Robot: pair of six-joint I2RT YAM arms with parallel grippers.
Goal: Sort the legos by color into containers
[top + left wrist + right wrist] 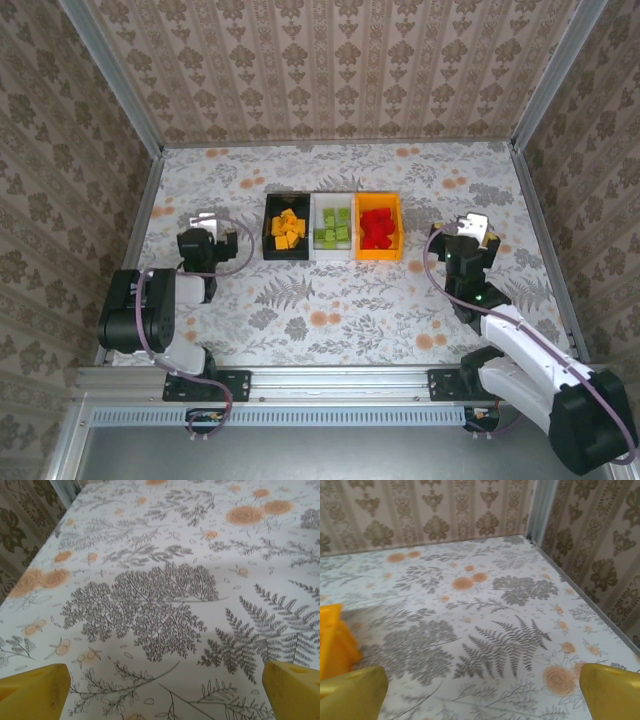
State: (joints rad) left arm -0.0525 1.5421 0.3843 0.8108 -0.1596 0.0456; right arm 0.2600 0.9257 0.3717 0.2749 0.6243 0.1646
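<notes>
Nearest, the two arms reach out over the floral tablecloth (330, 300), well apart. The left gripper (160, 690) hangs low over bare cloth, its yellow fingers (35, 690) spread wide with nothing between. The right gripper (480, 692) is likewise agape and empty, the orange bin (332, 640) near on its left. Farther back, three bins stand side by side: orange-yellow legos (288, 230) in the black bin (267, 225), green legos (333, 230) in the white bin (333, 198), red legos (376, 228) in the orange bin.

The left gripper (160, 697) hangs over the floral table (160, 605), its yellow fingers (35, 690) wide apart at the near corners. Far left, a blurred strip looks like patterned wall (20, 530).
</notes>
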